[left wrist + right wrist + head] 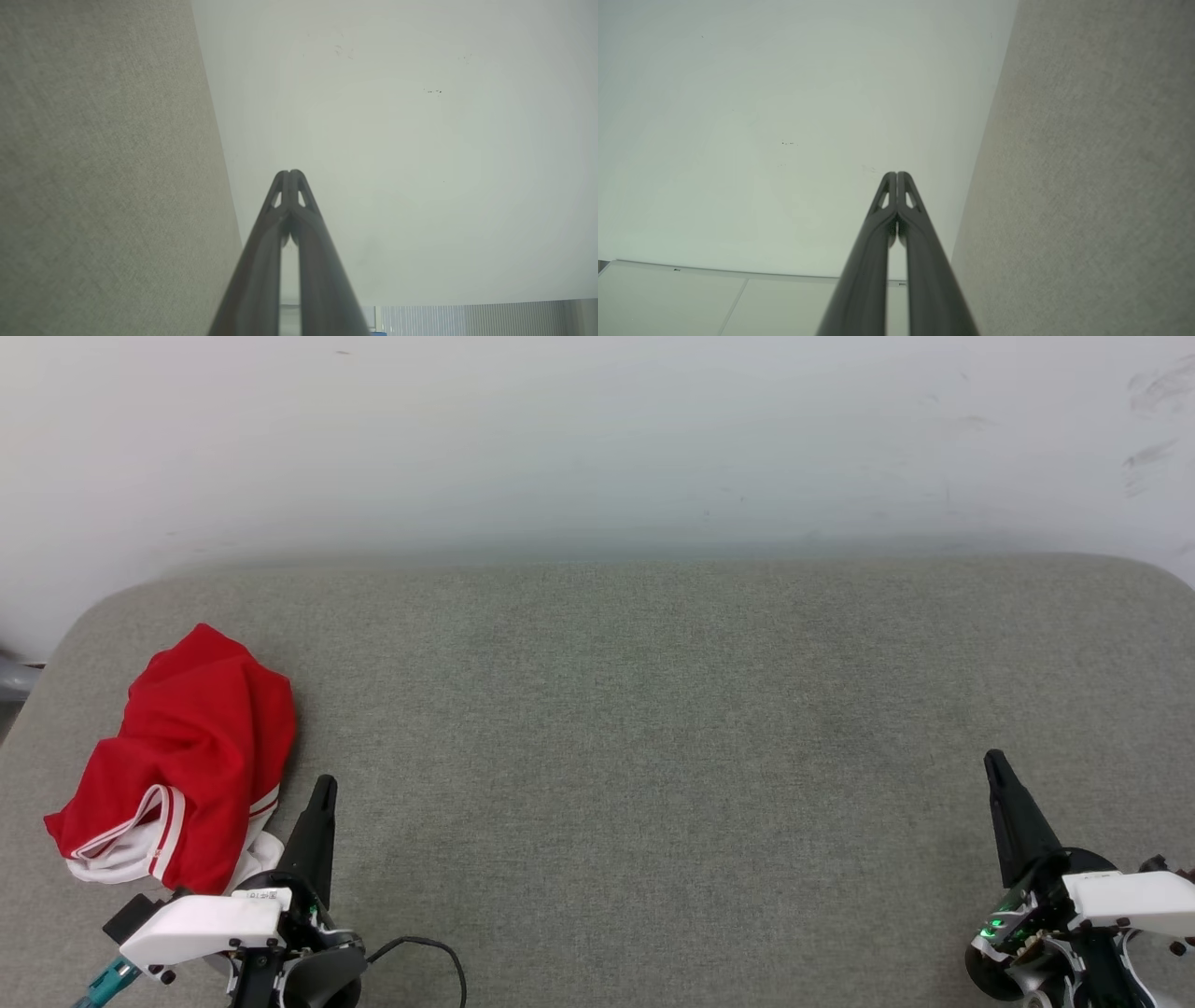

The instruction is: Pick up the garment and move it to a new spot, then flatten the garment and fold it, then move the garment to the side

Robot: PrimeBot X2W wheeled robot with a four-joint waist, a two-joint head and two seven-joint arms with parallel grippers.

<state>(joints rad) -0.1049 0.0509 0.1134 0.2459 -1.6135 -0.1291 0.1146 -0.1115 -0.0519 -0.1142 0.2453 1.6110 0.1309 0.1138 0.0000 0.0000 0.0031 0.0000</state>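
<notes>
The garment point(187, 761) lies crumpled in a heap at the left end of the grey padded table point(653, 756), red cloth on top with a white sleeve and striped trim at its near edge. My left gripper point(324, 786) stands shut just to the right of the heap, its tip beside the cloth and holding nothing. In the left wrist view the left gripper point(290, 173) has its fingertips pressed together. My right gripper point(992, 759) is shut at the table's near right, far from the garment. The right wrist view shows the right gripper point(896, 174) with its tips touching.
A pale wall point(597, 439) rises right behind the table's far edge. A black cable point(439, 952) loops on the table by my left wrist. The grey table surface stretches between both arms, with rounded corners at far left and far right.
</notes>
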